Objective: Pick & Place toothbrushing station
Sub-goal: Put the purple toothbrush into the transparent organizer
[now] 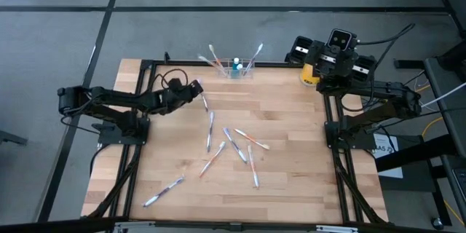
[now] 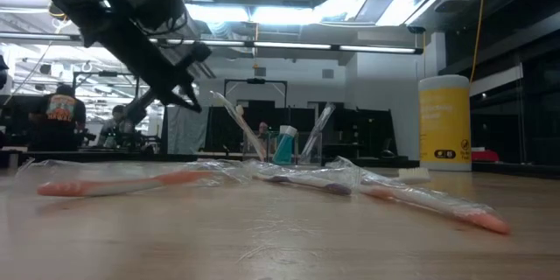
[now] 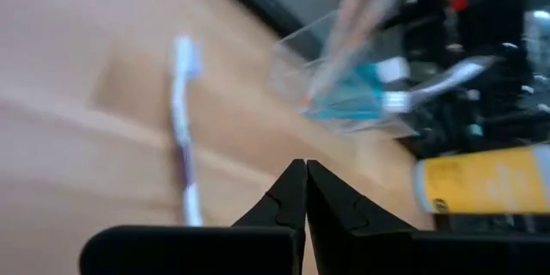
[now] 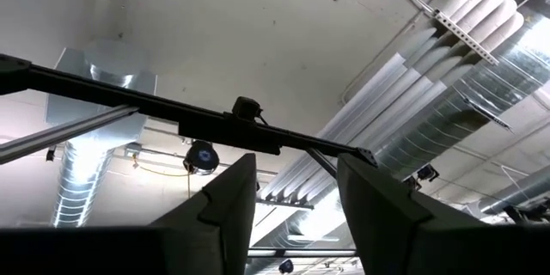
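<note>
Your wooden tabletop [image 1: 291, 182] sits inside a black frame on a grey floor, and the low view looks past it into a lit workshop with ducting overhead. The toothbrushing station [image 1: 237, 68], a small clear holder, stands at the middle of the far edge with several toothbrushes and a blue-and-white tube leaning up out of it; you can see it again in the low view [image 2: 289, 147] and, blurred, in the left wrist view [image 3: 344, 86]. Your left gripper [image 1: 196, 87] is raised above the tabletop, left of the station and apart from it, with its jaws pressed together on nothing (the wrist view shows the two dark tips meeting with no gap). A loose toothbrush [image 3: 184, 129] lies on the wood just beyond those tips. More wrapped toothbrushes [image 1: 240, 145] lie scattered across the middle of the tabletop, and one more [image 1: 164, 191] near the front left corner. A yellow cylinder [image 1: 310, 76] with a white top stands at the far right corner. Your right gripper [image 4: 292, 198] waits by that corner, pointed up at the ceiling, jaws spread and empty.
</note>
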Tool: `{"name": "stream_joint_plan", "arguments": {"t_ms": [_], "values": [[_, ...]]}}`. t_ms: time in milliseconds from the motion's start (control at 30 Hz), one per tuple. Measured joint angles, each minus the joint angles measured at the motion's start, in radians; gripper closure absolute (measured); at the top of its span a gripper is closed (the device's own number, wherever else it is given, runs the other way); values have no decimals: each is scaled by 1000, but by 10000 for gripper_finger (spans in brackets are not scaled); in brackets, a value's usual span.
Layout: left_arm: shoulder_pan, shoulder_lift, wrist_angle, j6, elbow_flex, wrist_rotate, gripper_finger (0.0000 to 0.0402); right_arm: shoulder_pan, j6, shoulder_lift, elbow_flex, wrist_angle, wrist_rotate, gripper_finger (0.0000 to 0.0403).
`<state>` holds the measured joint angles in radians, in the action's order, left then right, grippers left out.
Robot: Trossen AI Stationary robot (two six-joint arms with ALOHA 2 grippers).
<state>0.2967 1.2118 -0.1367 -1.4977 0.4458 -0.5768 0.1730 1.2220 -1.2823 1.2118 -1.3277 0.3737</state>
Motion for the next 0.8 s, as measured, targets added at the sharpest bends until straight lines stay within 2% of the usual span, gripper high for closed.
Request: {"name": "stream_joint_plan", "arguments": {"t_ms": [100, 233, 333, 467, 633, 800], "values": [[20, 0, 72, -63, 0, 20, 398, 0, -3, 0, 0, 1, -6, 237], [87, 0, 85, 16, 0, 117, 379, 0, -17, 0, 0, 13, -18, 237], [149, 9, 87, 105, 0, 244, 349, 0, -19, 0, 0, 12, -18, 237], [220, 49, 88, 143, 0, 342, 294, 0, -19, 0, 0, 12, -18, 237], [272, 137, 84, 144, 12, 372, 244, 0, -19, 0, 0, 12, -18, 237], [317, 241, 81, 193, 97, 373, 238, 0, -13, 0, 0, 12, -18, 237]]}}
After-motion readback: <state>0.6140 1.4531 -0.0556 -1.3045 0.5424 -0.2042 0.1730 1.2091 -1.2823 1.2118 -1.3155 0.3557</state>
